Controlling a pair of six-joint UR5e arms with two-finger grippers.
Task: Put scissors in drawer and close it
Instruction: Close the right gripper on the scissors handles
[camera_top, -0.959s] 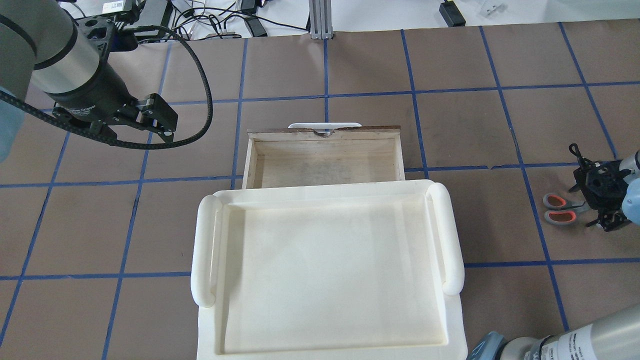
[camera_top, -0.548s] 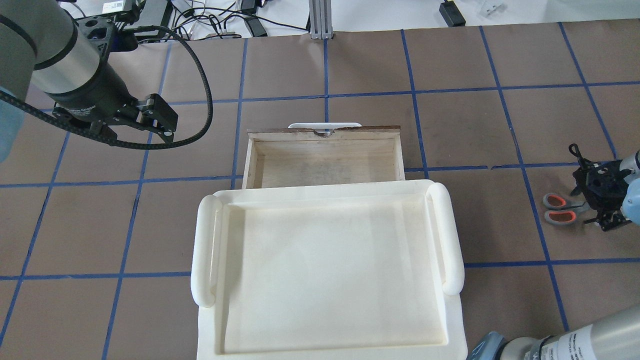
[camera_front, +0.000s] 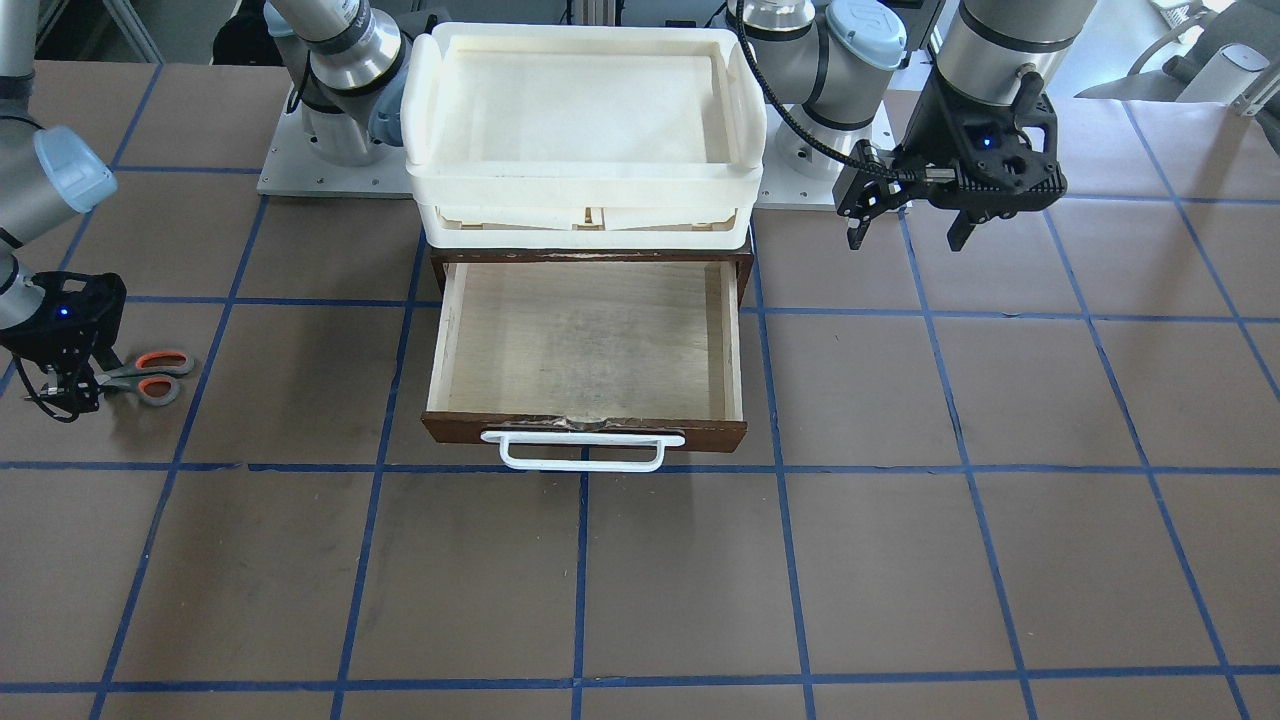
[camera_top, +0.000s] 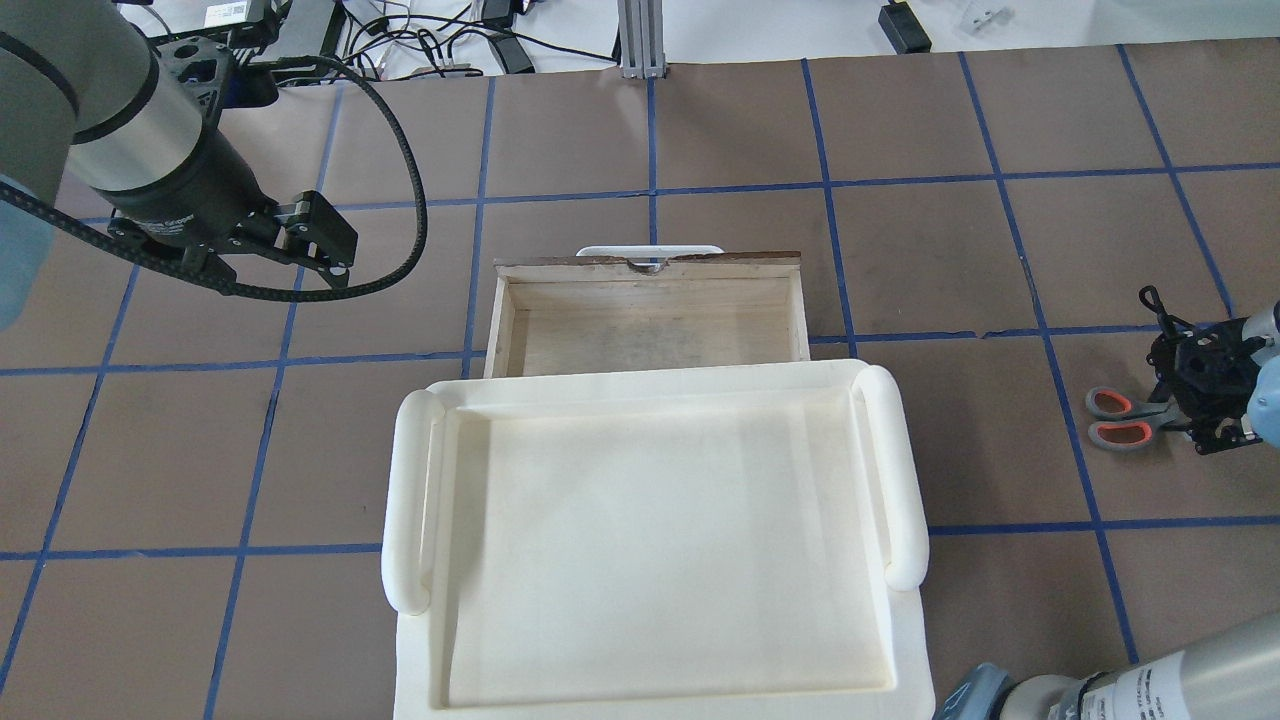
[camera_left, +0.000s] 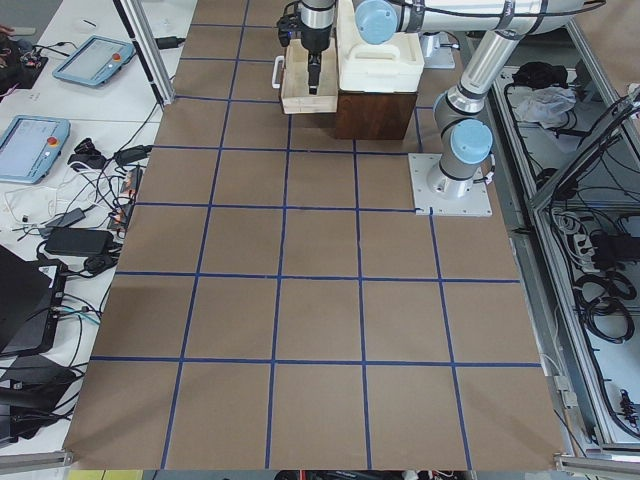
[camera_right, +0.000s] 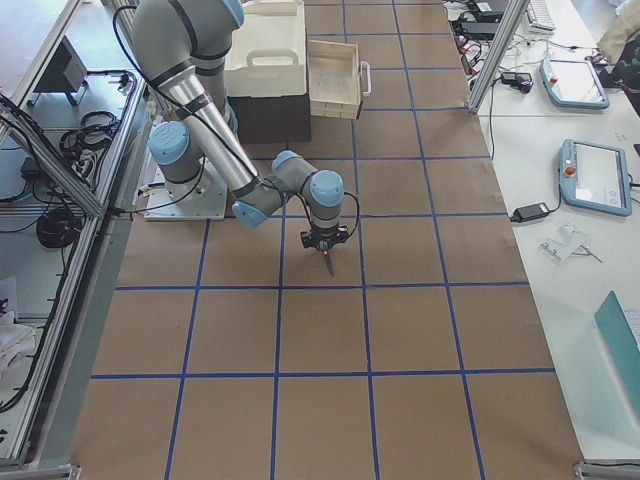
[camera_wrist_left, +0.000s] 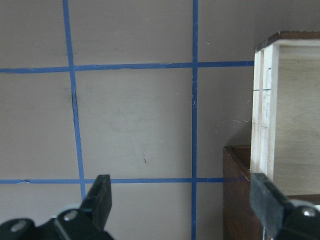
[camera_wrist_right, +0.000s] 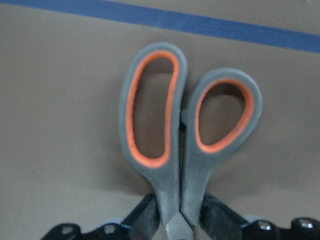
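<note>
On the table's (camera_top: 900, 110) right side, pinching matte grey-orange loop-handled scissors (camera_top: 1120, 420) with right gripper (camera_wrist_right: 176, 220), holding left gripper (camera_wrist_left: 181, 192) agape, barely budged from before.

The left arm (camera_top: 120, 110) holds the left gripper (camera_front: 905, 230) in the air, pointing down. Its two fingers (camera_wrist_left: 102, 197) are spread wide, with nothing between them. The right arm (camera_right: 205, 120) stretches low and far out to its side. The right gripper (camera_wrist_right: 175, 220) points down too, and its fingers (camera_wrist_right: 145, 215) squeeze the scissors (camera_wrist_right: 167, 170) from both sides.
</note>
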